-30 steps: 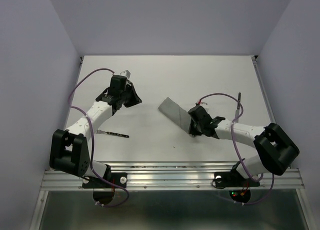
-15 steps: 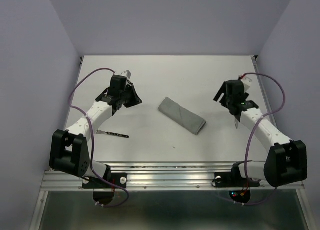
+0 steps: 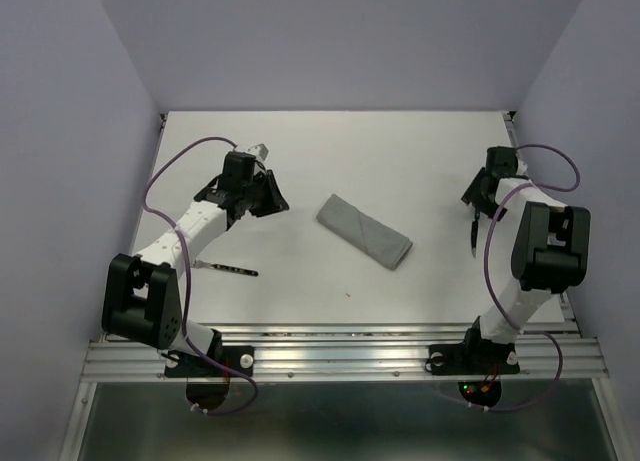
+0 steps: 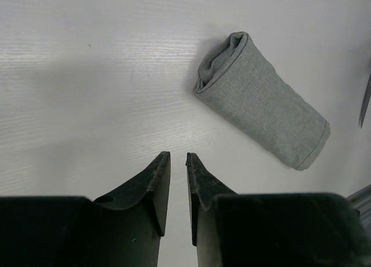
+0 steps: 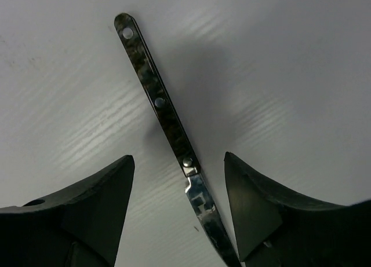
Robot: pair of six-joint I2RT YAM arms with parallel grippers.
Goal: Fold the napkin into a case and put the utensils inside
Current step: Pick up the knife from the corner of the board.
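Nearest the arm bases, one utensil (image 3: 228, 268) lies flat on the table (image 3: 400, 141), just beside the left arm (image 3: 185, 236). Beyond it, mid-table, the case (image 3: 365, 231) rests as a rolled grey oblong, empty at its visible open end. The left gripper (image 4: 178, 156) points toward it, fingers slightly parted on nothing. Farther right, the right gripper (image 5: 178, 157) hangs spread wide astride a dark-handled knife (image 5: 168, 119), fingers clear of it.

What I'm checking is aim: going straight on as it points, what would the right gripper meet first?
Probably the knife, on the table between the right gripper's open jaws; height unclear.
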